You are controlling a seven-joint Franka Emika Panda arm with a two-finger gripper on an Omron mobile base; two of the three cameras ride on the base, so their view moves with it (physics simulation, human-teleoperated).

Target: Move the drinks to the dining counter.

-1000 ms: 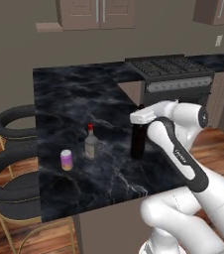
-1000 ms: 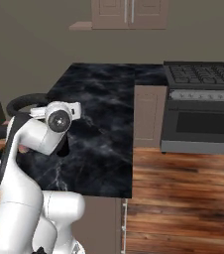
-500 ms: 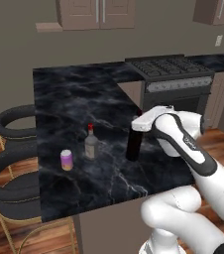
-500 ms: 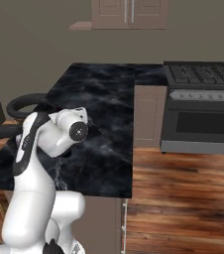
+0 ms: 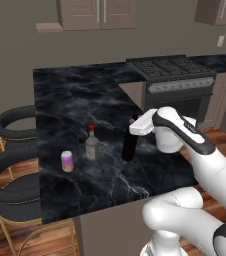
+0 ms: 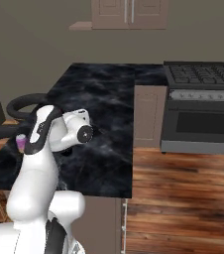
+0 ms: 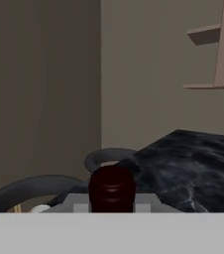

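The dining counter [image 5: 75,100] is a black marble slab with white veins. On its near left part stand a pink-purple can [image 5: 67,161] and a squat clear bottle with a red cap [image 5: 91,145]. To their right a tall dark wine bottle [image 5: 129,146] stands upright, its base at the counter top. My gripper [image 5: 135,123] is shut on its neck from the side. In the hand view the bottle's dark red top [image 7: 112,186] sits between the fingers. The can [image 6: 21,143] peeks out beside my arm in the right base view.
Two round black stools [image 5: 14,121] [image 5: 5,172] stand along the counter's left side. A stove with burners [image 5: 174,75] adjoins the counter at the back right, above a wood floor [image 6: 183,198]. Cabinets hang on the far wall.
My gripper has carried the wine bottle a little left and down towards the counter top. The arm's elbow has swung out to the right. The can and clear bottle stayed put.
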